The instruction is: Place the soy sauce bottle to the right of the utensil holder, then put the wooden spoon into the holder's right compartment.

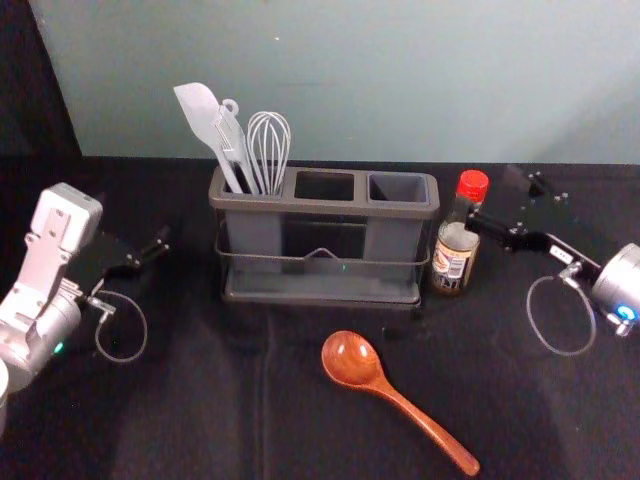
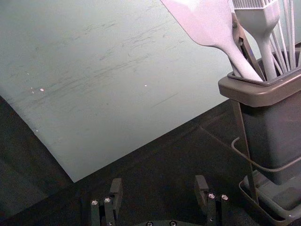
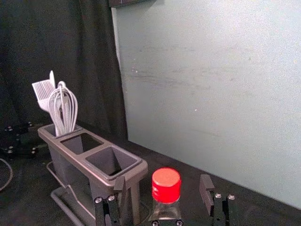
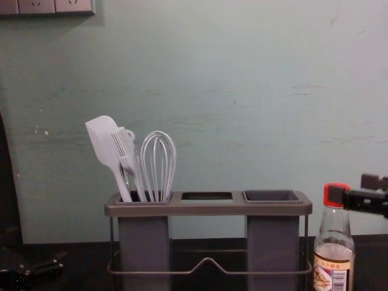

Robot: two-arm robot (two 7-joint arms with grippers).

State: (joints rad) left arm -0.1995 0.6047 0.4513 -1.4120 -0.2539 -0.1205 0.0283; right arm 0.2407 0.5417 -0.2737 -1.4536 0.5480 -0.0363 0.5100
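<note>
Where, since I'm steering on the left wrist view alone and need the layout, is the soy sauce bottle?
Observer: The soy sauce bottle stands upright beside the utensil holder, just off its right end.
Operator: Got it. Does the right hand have hold of it?
Observer: No. In the right wrist view, the right hand has its fingers open, with a gap on each side of the red cap.
Operator: And the wooden spoon, is it in the right compartment yet?
Observer: Not yet. The wooden spoon lies on the table in front of the holder, its bowl end nearer the holder than its handle end.
</note>
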